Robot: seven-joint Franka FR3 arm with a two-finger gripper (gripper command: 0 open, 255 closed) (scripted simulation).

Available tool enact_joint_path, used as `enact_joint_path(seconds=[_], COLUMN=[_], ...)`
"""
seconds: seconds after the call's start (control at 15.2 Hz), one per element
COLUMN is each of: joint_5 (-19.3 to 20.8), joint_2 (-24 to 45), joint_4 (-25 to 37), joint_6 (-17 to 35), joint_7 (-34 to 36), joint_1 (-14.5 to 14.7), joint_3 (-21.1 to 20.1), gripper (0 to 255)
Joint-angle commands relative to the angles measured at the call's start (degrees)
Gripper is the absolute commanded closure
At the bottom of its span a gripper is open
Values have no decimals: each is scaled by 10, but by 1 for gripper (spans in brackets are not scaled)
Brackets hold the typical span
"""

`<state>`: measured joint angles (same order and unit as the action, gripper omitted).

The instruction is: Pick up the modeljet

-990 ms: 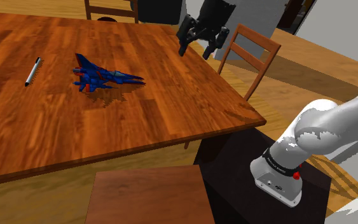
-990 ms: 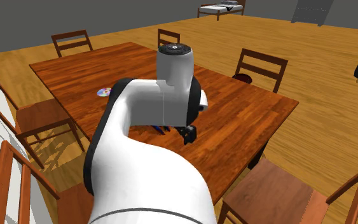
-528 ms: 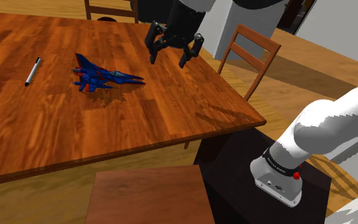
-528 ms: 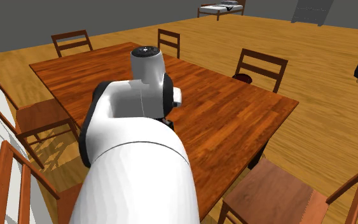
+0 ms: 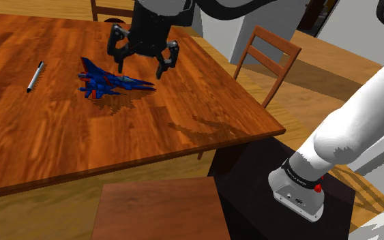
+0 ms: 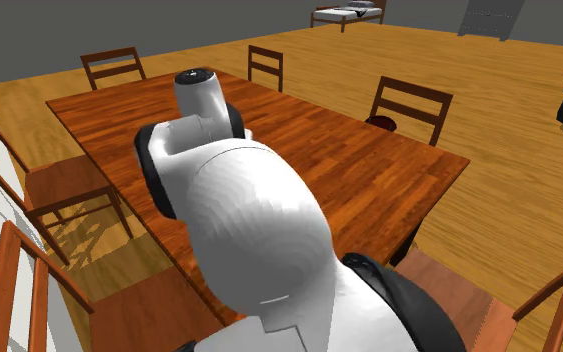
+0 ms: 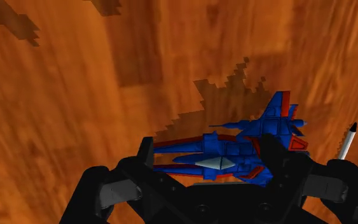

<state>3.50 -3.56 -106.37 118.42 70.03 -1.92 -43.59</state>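
Modeljet [image 5: 112, 83]: blue with red trim, lying flat on the wooden table [image 5: 61, 136], well in from its edges.
My pincer [image 5: 141, 70]: spread wide and gripping nothing; I hover just above the jet's nose end, clear of it.
Wrist view: the jet lies below and between my fingertips [image 7: 144, 153], untouched.
Pen [image 5: 35, 76]: same table, past the jet's tail, well apart.
Chair [image 5: 269, 54]: at the table's edge on the shoulder view's right.
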Motion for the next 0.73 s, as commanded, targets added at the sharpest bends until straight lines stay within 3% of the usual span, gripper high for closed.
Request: enact_joint_path(seconds=[0.0,0.33,0.4,0.66], joint_5=[62,196,210,213], joint_2=[66,219,238,238], joint_4=[49,193,215,185], joint_6=[-4,-49,-57,-27], joint_7=[63,176,187,193], joint_1=[10,96,112,109], joint_3=[-24,-21,-15,-11], gripper=[0,0,0,0])
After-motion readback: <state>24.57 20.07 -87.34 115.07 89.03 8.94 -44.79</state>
